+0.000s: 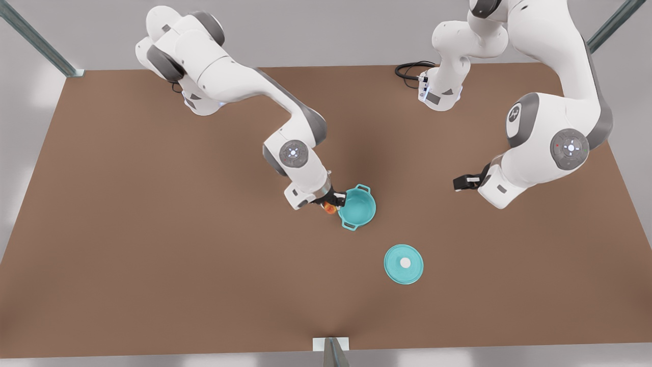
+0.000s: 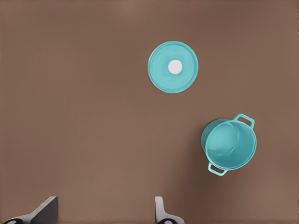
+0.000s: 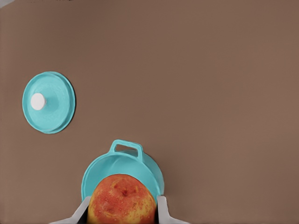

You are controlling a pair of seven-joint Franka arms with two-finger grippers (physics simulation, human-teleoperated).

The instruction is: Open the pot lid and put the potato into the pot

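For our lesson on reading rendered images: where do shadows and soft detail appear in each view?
Front view: a soft dark shadow lies on the table behind the pot. Left wrist view: the pot lid casts almost no shadow, and the left gripper has its fingers spread. Right wrist view: the potato looms large and soft-edged in the right gripper.
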